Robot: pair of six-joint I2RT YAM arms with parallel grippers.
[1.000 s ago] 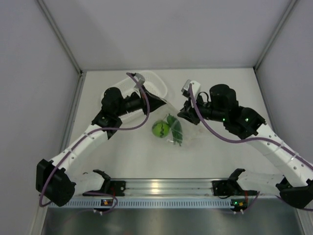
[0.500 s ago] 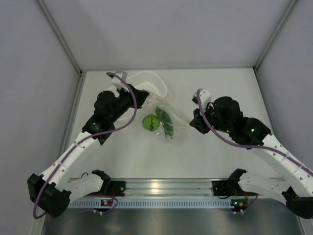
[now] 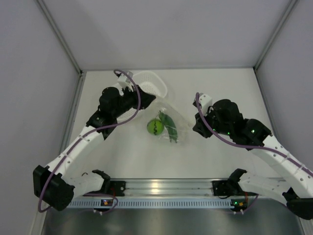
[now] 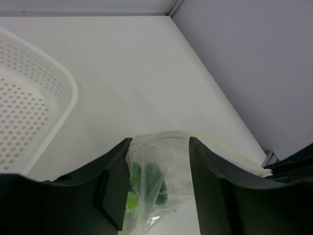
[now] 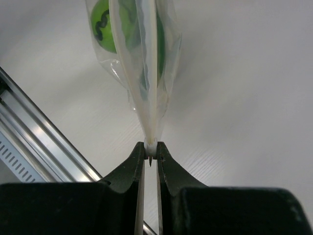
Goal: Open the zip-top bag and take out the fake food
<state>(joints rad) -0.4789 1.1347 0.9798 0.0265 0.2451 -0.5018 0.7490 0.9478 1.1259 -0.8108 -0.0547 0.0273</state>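
Observation:
The zip-top bag (image 3: 178, 125) hangs low over the table between my two arms, clear and crinkled. Inside it sits the fake food: a lime-green ball (image 3: 155, 127) with dark marks and dark green pods (image 3: 170, 129). My right gripper (image 3: 194, 126) is shut on the bag's white zip edge (image 5: 151, 143), and the bag (image 5: 146, 73) with the ball (image 5: 104, 22) hangs in front of it. My left gripper (image 3: 150, 101) stands open at the bag's other end. In the left wrist view the bag's rim (image 4: 161, 138) lies loose between the parted fingers (image 4: 116, 186), green food (image 4: 146, 178) showing inside.
A white perforated basket (image 3: 152, 82) stands at the back, just behind my left gripper, and shows at the left in the left wrist view (image 4: 29, 112). Grey walls close the table's back and sides. A metal rail (image 3: 156, 186) runs along the near edge.
My left gripper has opened and let go of the bag's rim. The bag has sagged and slid slightly toward the right and nearer. The right gripper kept its hold.

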